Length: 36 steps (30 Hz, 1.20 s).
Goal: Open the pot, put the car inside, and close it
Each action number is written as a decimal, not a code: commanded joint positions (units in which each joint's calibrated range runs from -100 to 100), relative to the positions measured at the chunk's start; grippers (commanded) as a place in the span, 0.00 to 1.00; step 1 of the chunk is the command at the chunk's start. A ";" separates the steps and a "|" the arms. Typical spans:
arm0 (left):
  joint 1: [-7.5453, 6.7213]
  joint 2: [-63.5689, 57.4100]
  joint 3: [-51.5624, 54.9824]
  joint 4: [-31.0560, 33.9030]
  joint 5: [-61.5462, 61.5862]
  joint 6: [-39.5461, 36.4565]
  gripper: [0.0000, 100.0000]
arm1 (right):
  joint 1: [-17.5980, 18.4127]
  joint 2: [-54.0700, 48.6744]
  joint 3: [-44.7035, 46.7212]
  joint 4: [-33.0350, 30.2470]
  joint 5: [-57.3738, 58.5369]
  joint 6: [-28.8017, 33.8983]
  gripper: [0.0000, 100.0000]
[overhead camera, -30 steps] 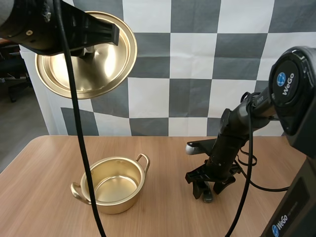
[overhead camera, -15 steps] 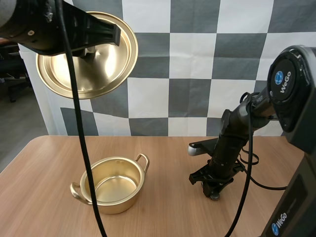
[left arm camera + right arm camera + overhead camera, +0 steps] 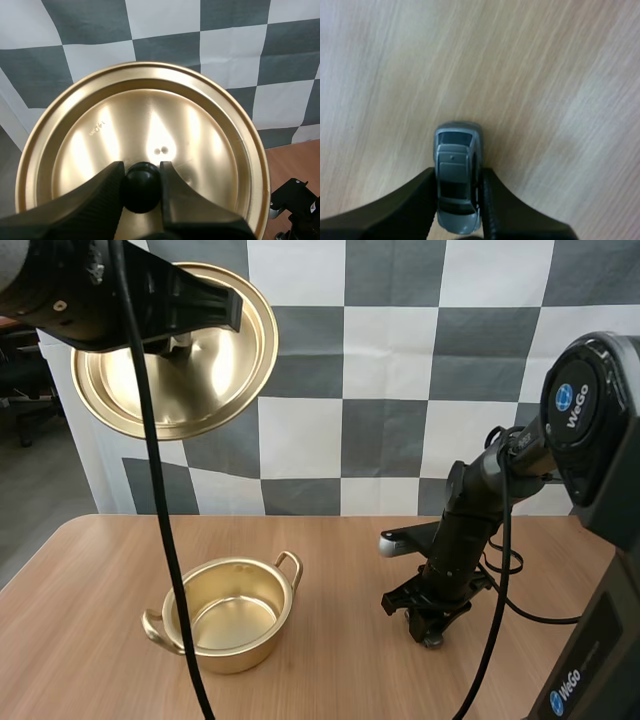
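The car (image 3: 455,145) is pinched by its sides in the right hand (image 3: 458,187), low over the desk (image 3: 340,680) and well apart from the open pot (image 3: 240,648). The lid (image 3: 150,125) is held high by the left hand (image 3: 141,172), which is clamped on its knob (image 3: 141,192). The car's smooth flanks may let it slip out during the carry — or it could strike the rim if released off-centre. The lid, hung from a round knob, could be set down askew.
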 commanded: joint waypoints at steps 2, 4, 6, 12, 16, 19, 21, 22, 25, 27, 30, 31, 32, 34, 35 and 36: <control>0.00 -0.06 -0.05 -0.04 0.00 0.05 0.00 | 0.05 -2.19 -2.53 0.43 2.36 -0.04 0.00; 0.00 -0.06 -0.05 0.07 0.00 0.05 0.00 | 0.05 -3.99 -4.08 1.66 4.52 -0.13 0.00; 0.00 -0.06 -0.05 0.18 0.00 0.05 0.00 | 0.05 -6.51 -5.78 4.01 7.89 -1.60 0.00; 0.00 -0.22 -0.05 0.58 0.00 0.05 0.00 | 0.05 -14.58 -12.11 12.99 18.93 -5.66 0.00; 0.00 -0.91 -0.05 0.58 0.00 0.31 0.00 | 0.05 -18.87 -15.75 14.16 24.19 -5.97 0.00; 0.00 -1.51 -0.05 0.58 0.00 0.31 0.00 | 0.05 -21.69 -17.79 14.39 27.12 -5.97 0.00; 0.00 -1.80 -0.05 0.58 0.00 0.31 0.00 | 0.05 -23.42 -18.99 15.19 27.12 -5.97 0.00; 0.00 -1.80 -0.05 0.58 0.00 0.31 0.00 | 0.05 -24.11 -19.62 15.65 27.12 -5.97 0.00; 0.00 -2.22 -0.05 0.58 0.00 0.31 0.00 | 0.05 -26.61 -21.73 17.08 27.12 -5.97 0.00; 0.00 -2.51 -0.05 0.58 0.00 0.31 0.00 | 0.05 -28.47 -23.51 18.05 27.12 -5.97 0.00; 0.00 -3.10 -0.05 0.58 0.00 0.31 0.00 | 0.05 -31.00 -27.45 19.74 27.12 -5.97 0.00; 0.00 -3.24 -0.05 0.58 0.00 0.31 0.00 | 0.05 -31.69 -28.45 20.25 27.12 -5.97 0.00; 0.00 -3.38 -0.05 0.58 0.00 0.31 0.00 | 0.05 -32.41 -29.49 20.97 27.12 -5.97 0.00; 0.00 -3.64 -0.05 0.58 0.00 0.31 0.00 | 0.05 -33.86 -30.62 21.55 27.12 -5.97 0.00; 0.00 -3.92 -0.05 0.58 0.00 0.31 0.00 | 0.05 -34.39 -30.80 21.69 27.12 -5.97 0.00; 0.00 -4.16 -0.05 0.80 0.00 0.31 0.00 | 0.05 -34.87 -30.80 21.80 27.12 -5.79 0.00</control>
